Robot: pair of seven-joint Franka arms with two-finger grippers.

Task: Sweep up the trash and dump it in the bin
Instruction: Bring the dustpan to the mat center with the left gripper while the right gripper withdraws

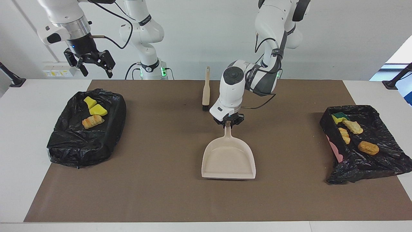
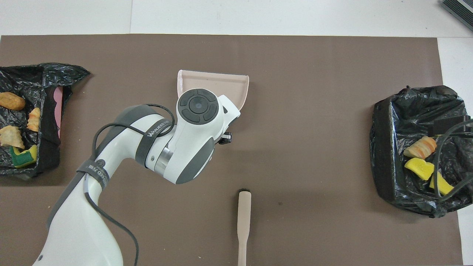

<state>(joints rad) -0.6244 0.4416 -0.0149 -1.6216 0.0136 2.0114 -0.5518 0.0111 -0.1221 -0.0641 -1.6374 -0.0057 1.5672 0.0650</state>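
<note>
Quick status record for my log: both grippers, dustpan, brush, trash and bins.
left gripper: shut on dustpan handle
right gripper: open, raised over one bin, waiting
dustpan: held just above mat, empty
brush: on mat, nearer the robots than dustpan
trash: three chunks in bin at right arm's end; four in bin at left arm's end

Smooth matt plastic dustpan (image 1: pixel 228 158); crinkled glossy plastic bags (image 1: pixel 85 129); matt brown mat (image 1: pixel 161 161).

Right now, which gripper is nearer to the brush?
Left. The left gripper is down at the dustpan handle, just beside the brush. The right gripper hangs raised over the bin at the right arm's end of the table.
</note>
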